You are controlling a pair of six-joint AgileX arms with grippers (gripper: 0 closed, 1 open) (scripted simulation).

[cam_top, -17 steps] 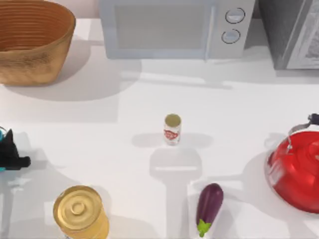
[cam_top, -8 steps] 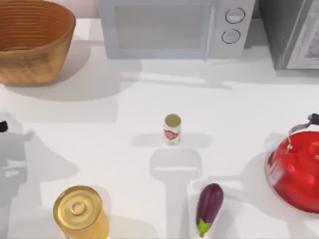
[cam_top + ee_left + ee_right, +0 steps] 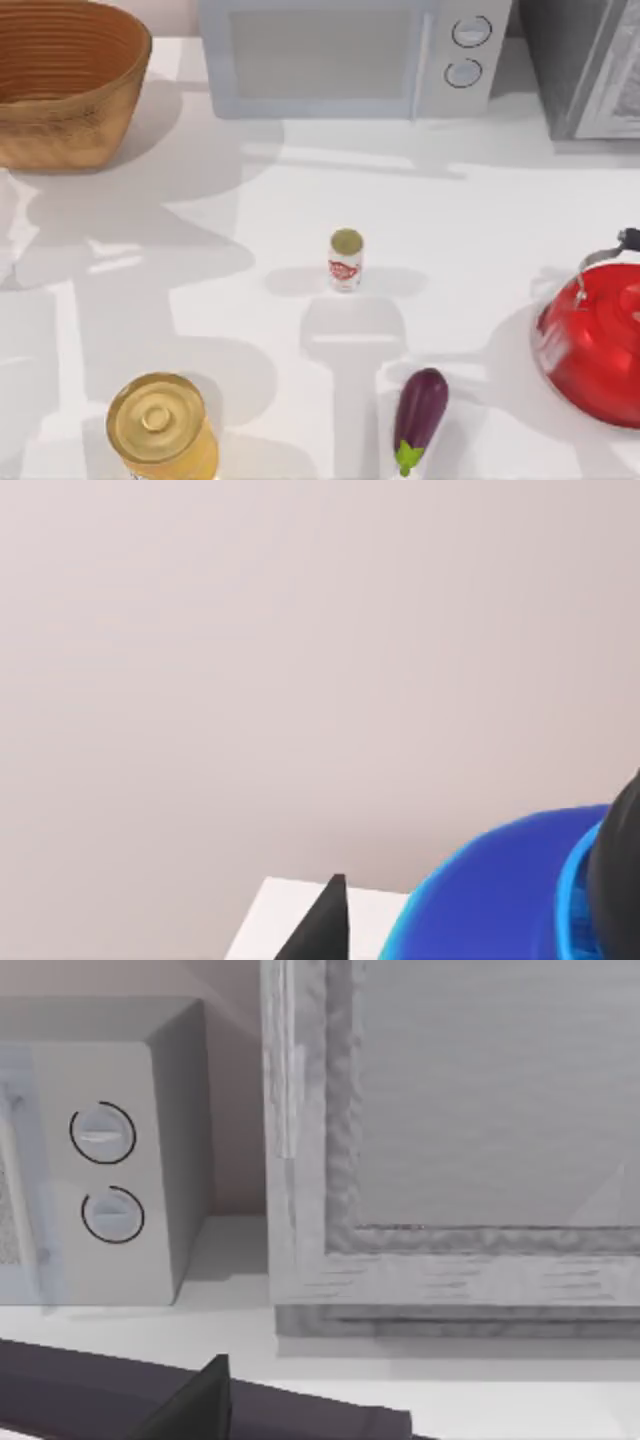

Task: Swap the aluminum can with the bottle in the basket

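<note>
Between the left gripper's (image 3: 470,920) black fingers (image 3: 325,930) sits one bottle (image 3: 500,890), and the gripper is closed on it. The bottle's dark blue end is nearest the wrist camera; where its long axis runs, I can't tell. Past it there's plain wall and a corner of the table (image 3: 290,920).

Over to the right gripper (image 3: 215,1400): open or closed, I can't tell. Ahead of it are one microwave (image 3: 100,1160) and one grey cabinet (image 3: 450,1110).

Out on the table stands one aluminum can (image 3: 345,260), mid-table, upright, long axis vertical, gold top up. One basket (image 3: 60,120) sits at the far left corner. Also one large gold can (image 3: 160,425), one eggplant (image 3: 420,405) and one red kettle (image 3: 595,345).
</note>
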